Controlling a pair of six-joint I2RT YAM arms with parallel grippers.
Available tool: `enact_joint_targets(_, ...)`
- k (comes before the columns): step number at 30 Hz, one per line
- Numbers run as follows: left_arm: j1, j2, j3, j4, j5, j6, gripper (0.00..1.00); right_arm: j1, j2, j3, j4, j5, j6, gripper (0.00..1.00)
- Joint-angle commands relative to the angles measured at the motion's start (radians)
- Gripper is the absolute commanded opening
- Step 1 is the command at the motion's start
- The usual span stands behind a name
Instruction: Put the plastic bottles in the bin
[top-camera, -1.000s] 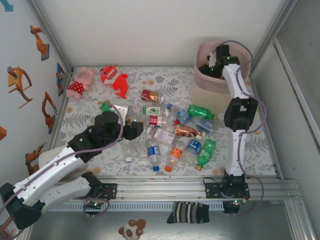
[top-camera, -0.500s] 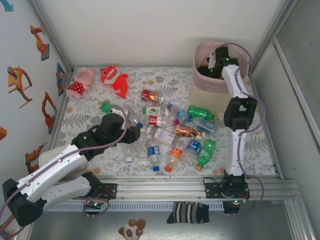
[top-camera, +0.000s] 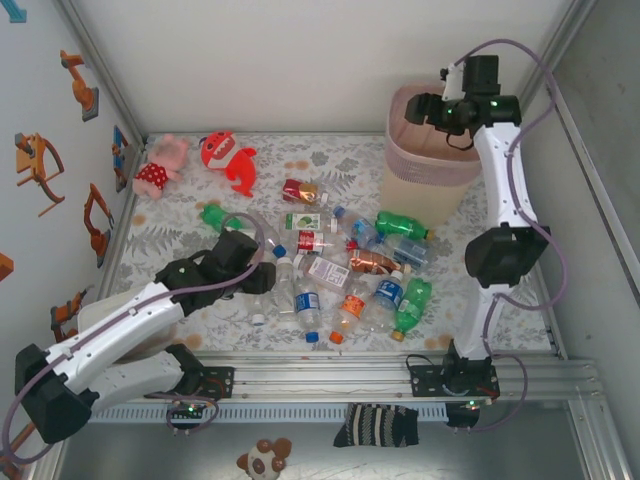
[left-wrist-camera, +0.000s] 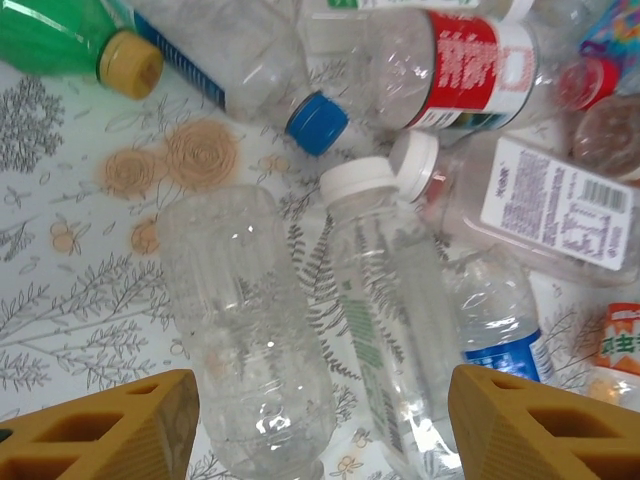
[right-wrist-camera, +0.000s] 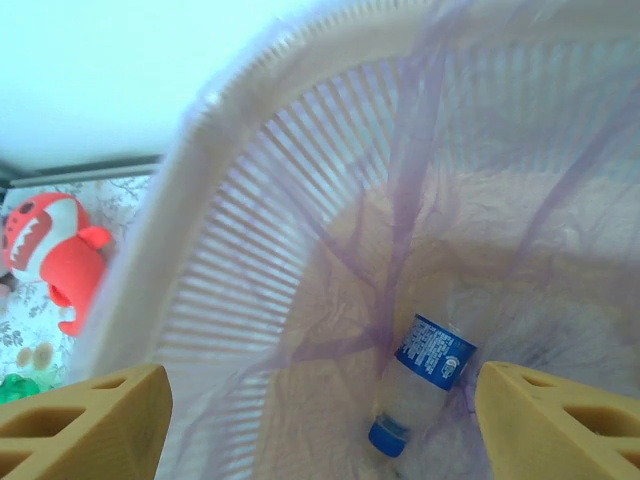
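- Top external: about sixteen plastic bottles (top-camera: 400, 222) plus two plush toys (top-camera: 228, 160) left of one bin (top-camera: 420, 190).
- one blue-label bottle (right-wrist-camera: 432, 352) inside it.
- right gripper (top-camera: 415, 110) above bin, left gripper (left-wrist-camera: 320, 420) left of it, both spread.

White walls (top-camera: 300, 60) enclose a floral-patterned tabletop (top-camera: 345, 160), with orange stickers (top-camera: 38, 165) on the left wall.

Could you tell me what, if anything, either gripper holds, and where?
Nothing is held: the left gripper hangs open over clear bottles, the right gripper open over the bin.
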Motion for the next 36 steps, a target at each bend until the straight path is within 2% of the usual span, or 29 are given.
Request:
enact_joint_targets(1, -0.003, 0.021, -0.018, -0.059, 0.003, -0.048, 0.66, -0.004, -0.068, -0.041, -0.054, 0.032, 0.007, 0.78)
enact_joint_targets(8, -0.003, 0.064, -0.046, -0.098, 0.067, -0.119, 0.66, -0.002, -0.235, -0.13, -0.075, 0.062, 0.015, 0.78)
enact_joint_targets(15, -0.02, 0.092, -0.1, -0.103, 0.135, -0.197, 0.67, 0.0, -0.43, -0.341, -0.022, 0.064, 0.035, 0.78)
enact_joint_targets(21, -0.054, 0.151, -0.12, -0.112, 0.131, -0.242, 0.6, 0.0, -0.541, -0.469, 0.001, 0.066, 0.045, 0.78)
enact_joint_targets(33, -0.111, 0.281, -0.143, -0.068, 0.097, -0.28, 0.48, 0.0, -0.609, -0.565, -0.009, 0.089, 0.046, 0.78)
enact_joint_targets(36, -0.119, 0.288, -0.141, -0.066, 0.088, -0.287, 0.43, 0.001, -0.616, -0.568, -0.012, 0.101, 0.044, 0.78)
